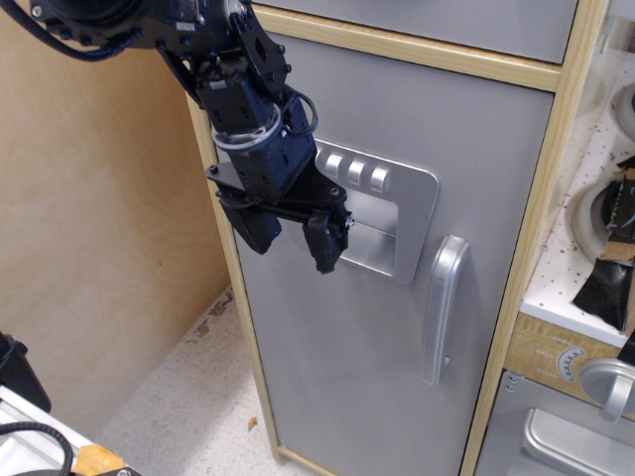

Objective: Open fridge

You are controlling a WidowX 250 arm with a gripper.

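Fridge [347, 327], a tall toy cabinet with a light wood frame and one grey door, fills the middle of the view, its door shut flush against the frame. One silver dispenser panel [382, 213] sits on the upper part of the door, carrying three round buttons [355, 171] in a row along its top. One curved silver handle [442, 307] runs upright just right of the panel, near the door's right edge. My gripper [291, 236] hangs in front of the door's upper left, overlapping the panel's left side; my two black fingers [322, 243] point down and stand narrowly parted, holding nothing. They are well left of the handle and not touching it. Whether they touch the door face I cannot tell. Left of the cabinet stands one plain wooden wall panel [99, 248] above a pale speckled floor [189, 397]. At the lower right, one smaller grey door [556, 436] shows below one round knob [568, 363].
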